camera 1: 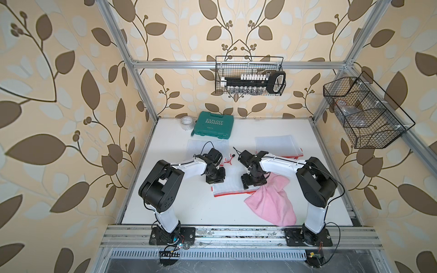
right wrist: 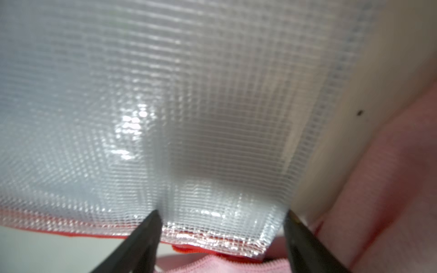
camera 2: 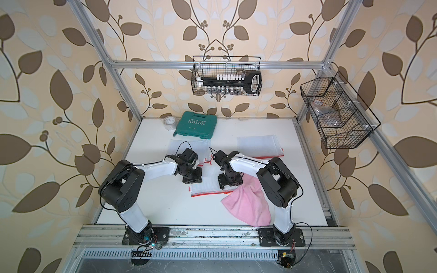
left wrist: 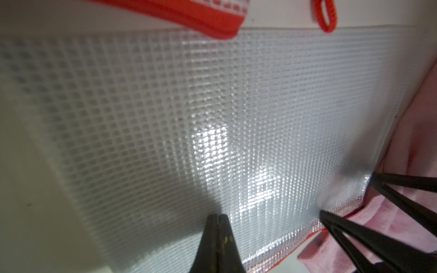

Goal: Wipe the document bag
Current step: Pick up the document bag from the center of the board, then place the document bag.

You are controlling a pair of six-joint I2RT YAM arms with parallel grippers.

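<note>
We mark open tabletop (camera 1: pixel 179 208) at the near left as free passage. The pink cloth (camera 1: pixel 272 203) covers the near right; the green case (camera 1: pixel 212 128) and tape roll (camera 1: pixel 187 123) block the far left corner. The left arm (camera 1: pixel 165 182) and right arm (camera 1: pixel 314 182) crowd the middle.

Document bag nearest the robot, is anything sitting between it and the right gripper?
Nothing visible. The right gripper hangs open directly over a corner of the document bag near its red edge. The pink cloth lies beside that corner, not over the mesh between the jaws.
</note>
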